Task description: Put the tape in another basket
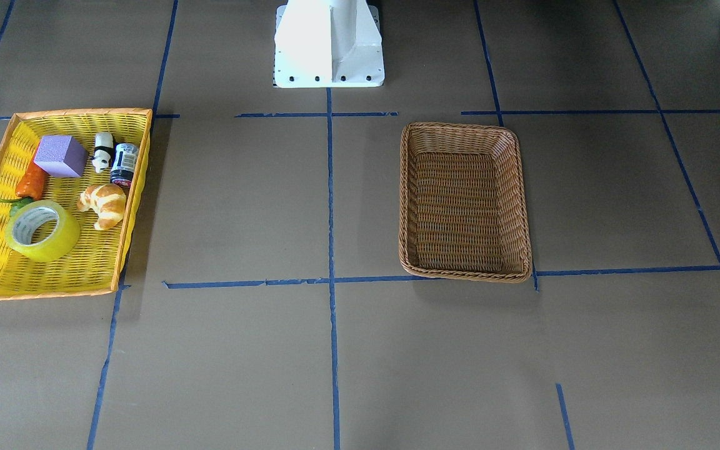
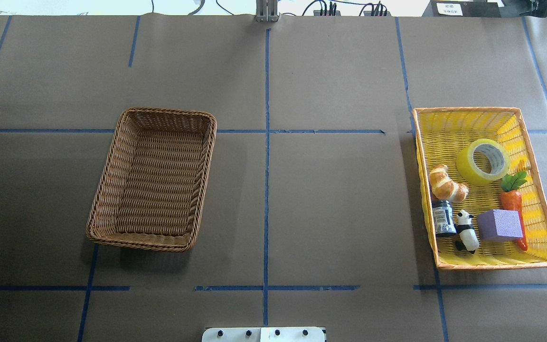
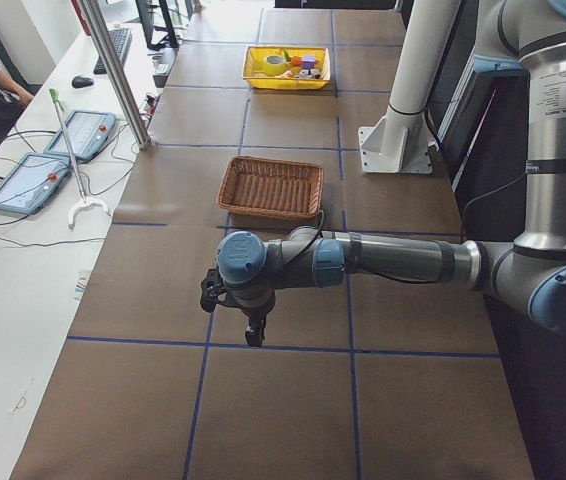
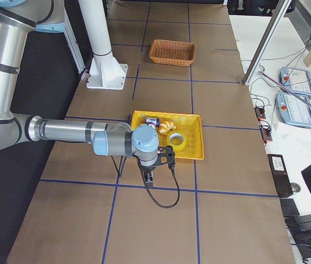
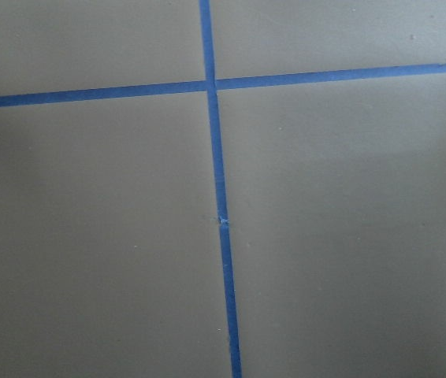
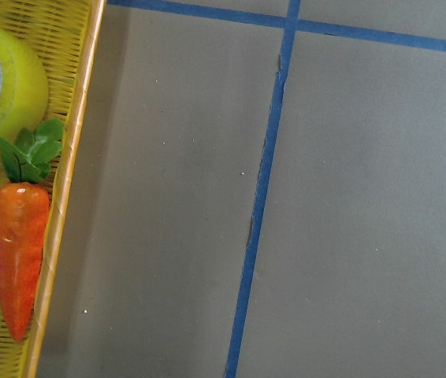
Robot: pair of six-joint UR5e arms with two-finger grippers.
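— Begin at the right claw (image 4: 149, 177), lower centre of the right side view: hangs over bare table (image 2: 340, 199), just beside the yellow tray (image 2: 466, 109). Cannot tell if wide or narrow. Same for the left claw (image 3: 254, 335).

— And the tape (image 2: 483, 161)?

— Inside that tray, right middle of the overhead view, near the croissant (image 2: 447, 183) and carrot (image 6: 20, 252). Better to come from above, pinch one wall through the core, lift clear of the rim, then carry to the basket (image 2: 171, 113) at left.

— Around?

— Brown paper with blue lines (image 5: 221, 220); pendants (image 3: 78, 135) on a desk, upper left of the left side view.
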